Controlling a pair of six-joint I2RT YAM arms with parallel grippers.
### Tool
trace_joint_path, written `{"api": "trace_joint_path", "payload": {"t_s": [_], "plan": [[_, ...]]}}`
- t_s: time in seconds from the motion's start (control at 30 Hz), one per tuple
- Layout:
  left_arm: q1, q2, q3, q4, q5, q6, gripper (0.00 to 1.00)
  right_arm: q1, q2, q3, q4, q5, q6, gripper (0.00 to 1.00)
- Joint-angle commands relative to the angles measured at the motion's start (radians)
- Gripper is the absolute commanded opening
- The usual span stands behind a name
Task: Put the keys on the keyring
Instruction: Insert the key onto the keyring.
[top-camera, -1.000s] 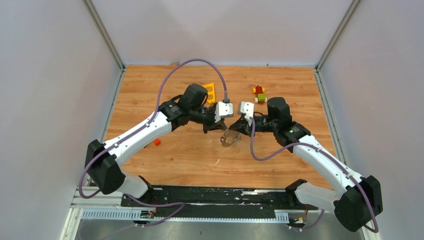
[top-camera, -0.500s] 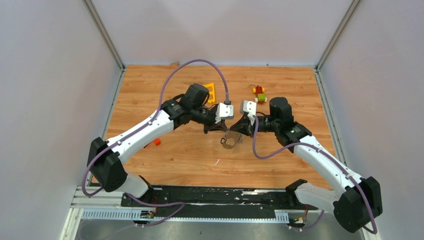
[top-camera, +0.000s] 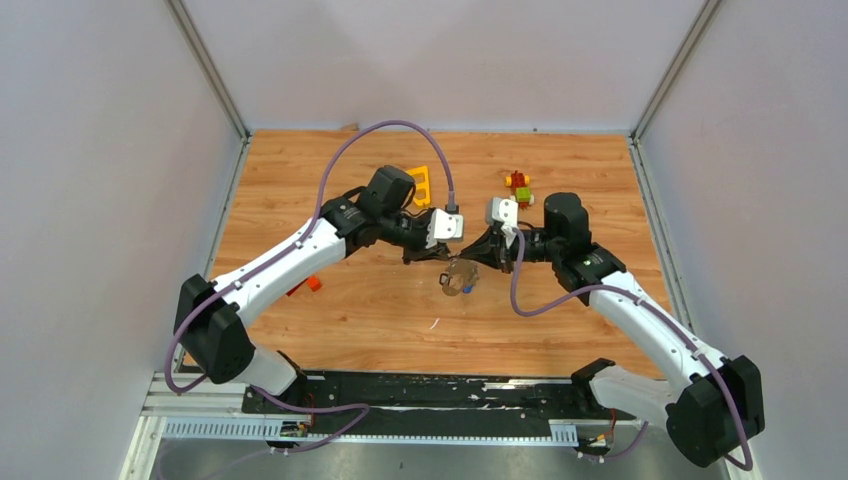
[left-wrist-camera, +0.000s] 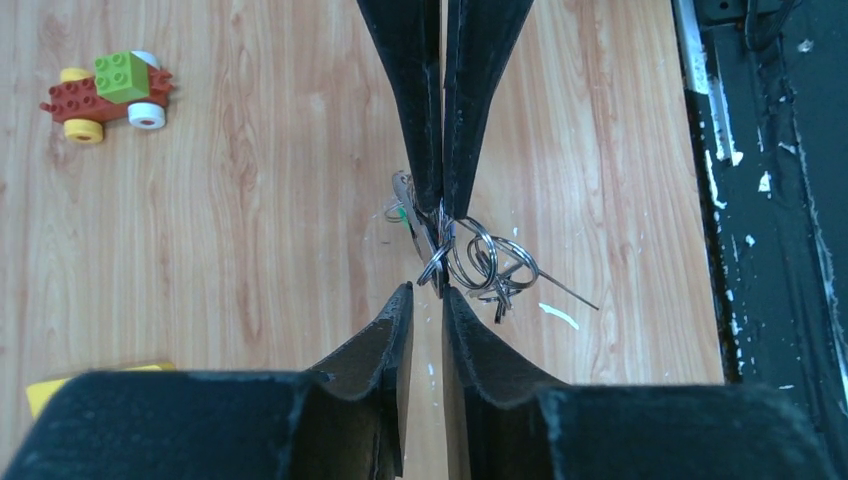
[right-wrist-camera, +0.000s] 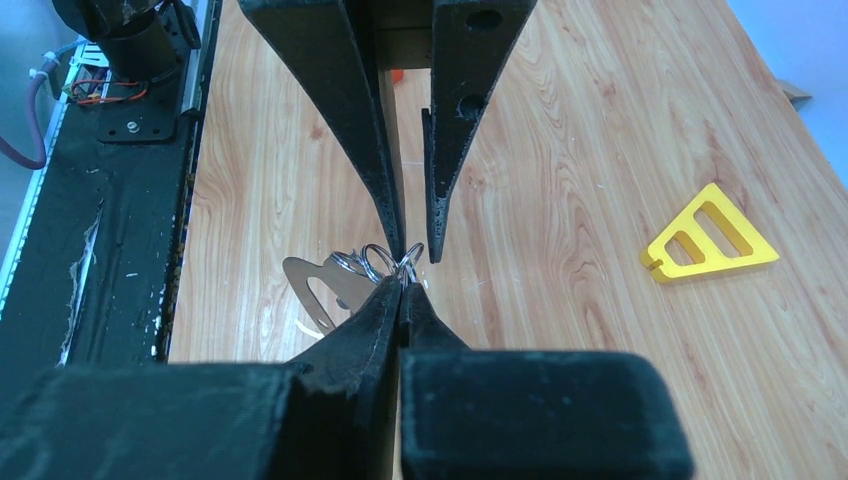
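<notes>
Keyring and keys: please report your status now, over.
Right gripper shut on the keys. Left gripper open, tips close to them. Keyring right beside the bunch. Yellow triangle and toy car well clear.

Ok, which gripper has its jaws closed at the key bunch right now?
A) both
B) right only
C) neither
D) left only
B: in the left wrist view the right gripper has its fingers pressed together at the wire rings of the key bunch, while the left gripper shows a clear gap between its fingertips.
</notes>
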Motion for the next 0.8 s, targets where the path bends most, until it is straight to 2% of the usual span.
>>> {"api": "trace_joint_path", "payload": {"t_s": [0.0,0.33,0.47,0.57,0.77], "plan": [[0.004,-0.017,0.025,-0.010,0.005,0.091,0.24,-0.014,-0.032,0.001,0.068,-0.056,0.005,0.00],[0.005,-0.037,0.042,-0.051,0.023,0.187,0.28,-0.035,-0.032,-0.002,0.032,-0.122,-0.059,0.00],[0.004,-0.049,0.068,-0.129,0.034,0.252,0.35,-0.038,-0.038,-0.005,0.005,-0.151,-0.121,0.00],[0.004,-0.067,0.070,-0.142,0.044,0.273,0.45,-0.038,-0.035,0.000,-0.029,-0.170,-0.170,0.00],[0.004,-0.093,0.044,-0.113,0.112,0.251,0.50,-0.040,-0.029,0.011,-0.082,-0.212,-0.233,0.00]]}}
